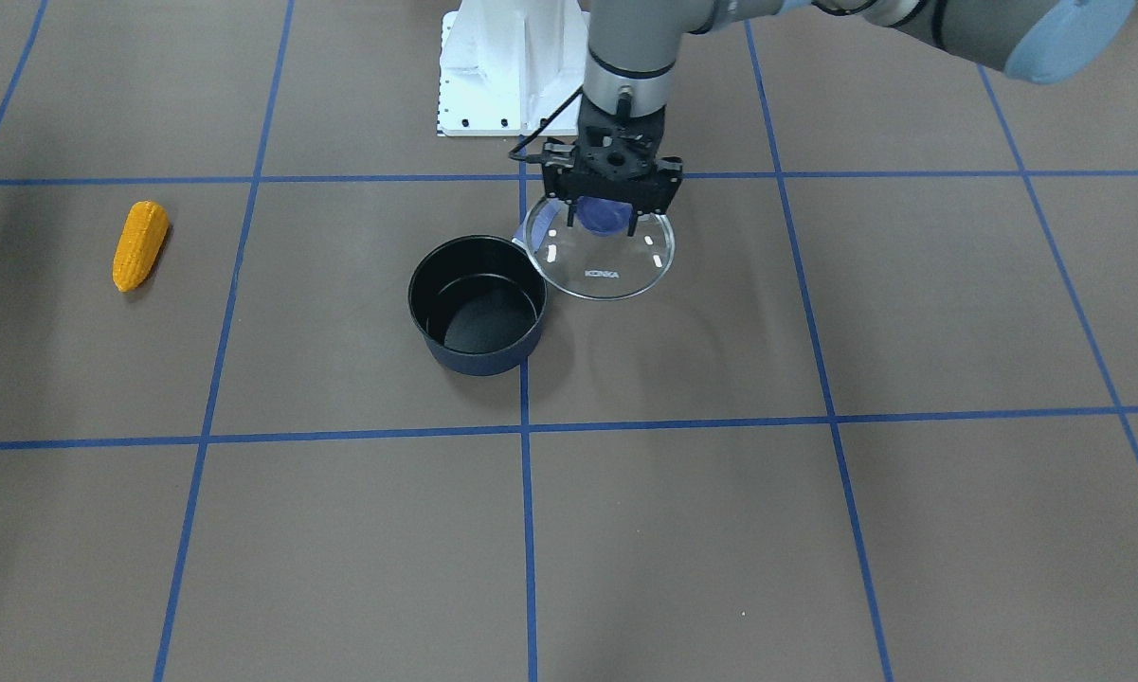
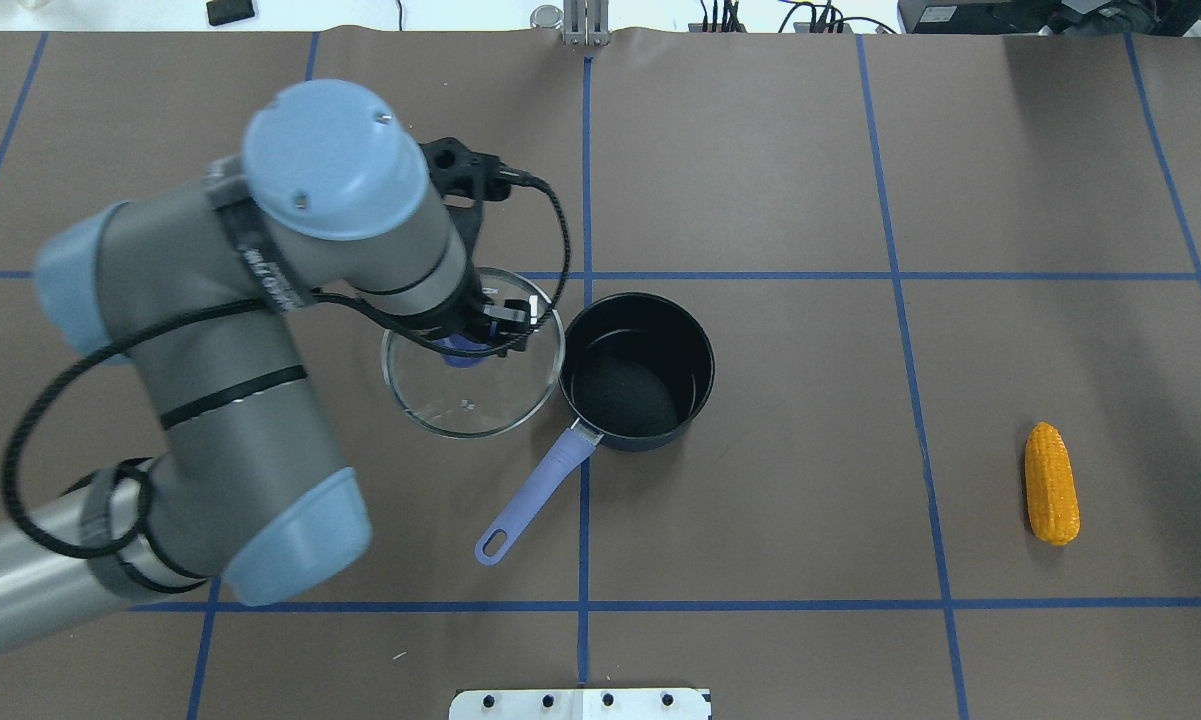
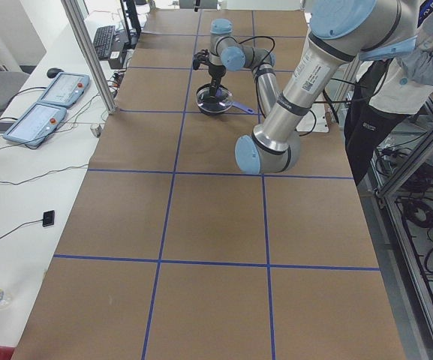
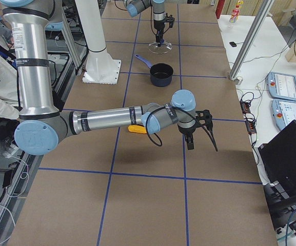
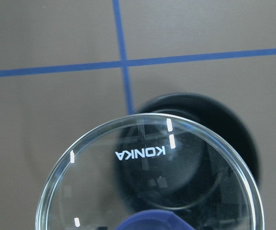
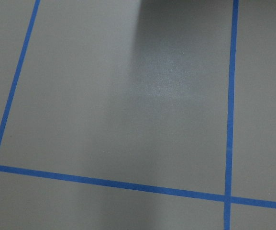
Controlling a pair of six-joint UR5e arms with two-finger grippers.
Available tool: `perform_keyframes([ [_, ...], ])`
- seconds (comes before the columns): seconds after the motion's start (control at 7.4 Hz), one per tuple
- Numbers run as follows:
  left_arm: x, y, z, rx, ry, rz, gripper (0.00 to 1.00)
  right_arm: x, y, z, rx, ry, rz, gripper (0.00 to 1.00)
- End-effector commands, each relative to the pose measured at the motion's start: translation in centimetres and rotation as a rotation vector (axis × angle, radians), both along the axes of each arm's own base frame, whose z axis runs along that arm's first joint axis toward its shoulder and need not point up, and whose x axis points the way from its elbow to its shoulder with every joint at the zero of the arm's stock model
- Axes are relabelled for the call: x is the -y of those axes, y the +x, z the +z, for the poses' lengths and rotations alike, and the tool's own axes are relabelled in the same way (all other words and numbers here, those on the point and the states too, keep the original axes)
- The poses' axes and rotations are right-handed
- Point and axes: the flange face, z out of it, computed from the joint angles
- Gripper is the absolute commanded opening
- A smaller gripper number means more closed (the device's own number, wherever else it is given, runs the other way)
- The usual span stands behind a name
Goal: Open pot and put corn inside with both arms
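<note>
**A:** What does the left gripper [image 1: 603,221] have?

**B:** It is closed on the blue knob [image 2: 460,352] of the glass lid [image 1: 616,270]. The lid hangs right under it and, as far as I can judge, is off the surface [image 1: 815,521].

**A:** How should the lid be treated?

**B:** It's glass, so I'd expect it to be weighty for its size, smooth and breakable. The knob is the only sound hold. It should go down flat and gently.

**A:** What comes next, going outward?

**B:** Just beside that gripper stands the pot [image 1: 478,362], open and empty. Its handle [image 2: 530,495] points back toward the robot.

**A:** And the corn [image 1: 139,244]?

**B:** It lies flat on the surface, well apart from the left gripper, out past the pot. It is much nearer the right gripper [image 4: 191,134] but not touching it. That one shows only in a side view, so I cannot tell whether it is open or closed.

**A:** How will the corn handle?

**B:** It looks like a light, stiff toy. The bumpy kernels should give some grip, but the taper could let it slide toward the thin end. I'd take it across the thick middle, with the jaws crossing its length.
</note>
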Motion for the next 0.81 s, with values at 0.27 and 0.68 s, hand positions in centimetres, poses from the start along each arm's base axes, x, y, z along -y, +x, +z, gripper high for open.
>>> perform_keyframes([
  [0.27,2.2,-14.8,16.2,0.169,0.118,0.167,0.05,-0.4,-0.3,0.3,0.002,-0.006,-0.007,1.0],
  [0.68,0.0,-18.0,25.8,0.165,0.187,0.232,0.05,-0.4,-0.5,0.4,-0.001,-0.005,-0.01,1.0],
])
